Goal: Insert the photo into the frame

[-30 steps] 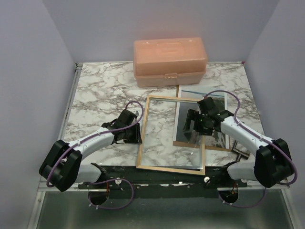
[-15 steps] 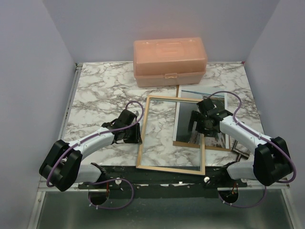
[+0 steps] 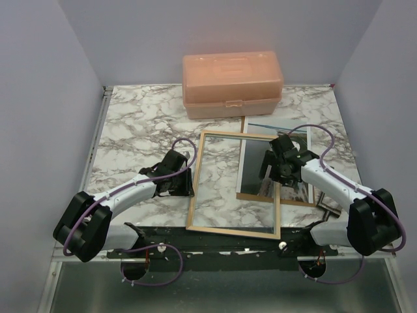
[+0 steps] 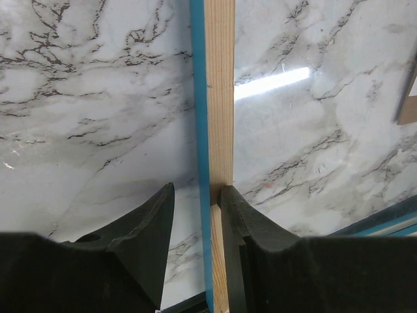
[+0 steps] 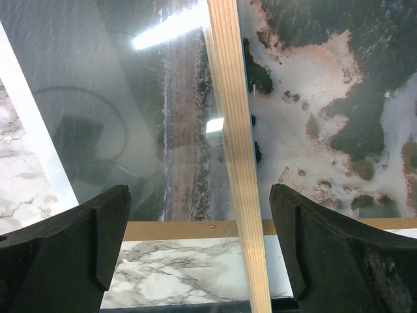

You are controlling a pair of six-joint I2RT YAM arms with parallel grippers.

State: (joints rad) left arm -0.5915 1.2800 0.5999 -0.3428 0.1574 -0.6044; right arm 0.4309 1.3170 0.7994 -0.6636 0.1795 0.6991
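Observation:
The frame (image 3: pixel 195 189) lies flat on the marble table, light wood side up, with its right part over the photo (image 3: pixel 294 135). In the left wrist view my left gripper (image 4: pixel 197 189) straddles the frame's left rail (image 4: pixel 219 98). Its right finger touches the wood, and its left finger stands off the blue edge with a gap. My right gripper (image 3: pixel 272 171) hovers wide open over the frame's right rail (image 5: pixel 231 98), with the photo (image 5: pixel 306 98) beneath and nothing held.
A brown backing board (image 5: pixel 176 229) lies under the photo, its near edge showing. A peach plastic case (image 3: pixel 232 83) stands at the back of the table. Walls close in left and right. The near table edge runs just below the frame.
My right gripper has shifted a little to the right. The left arm and the frame have not moved.

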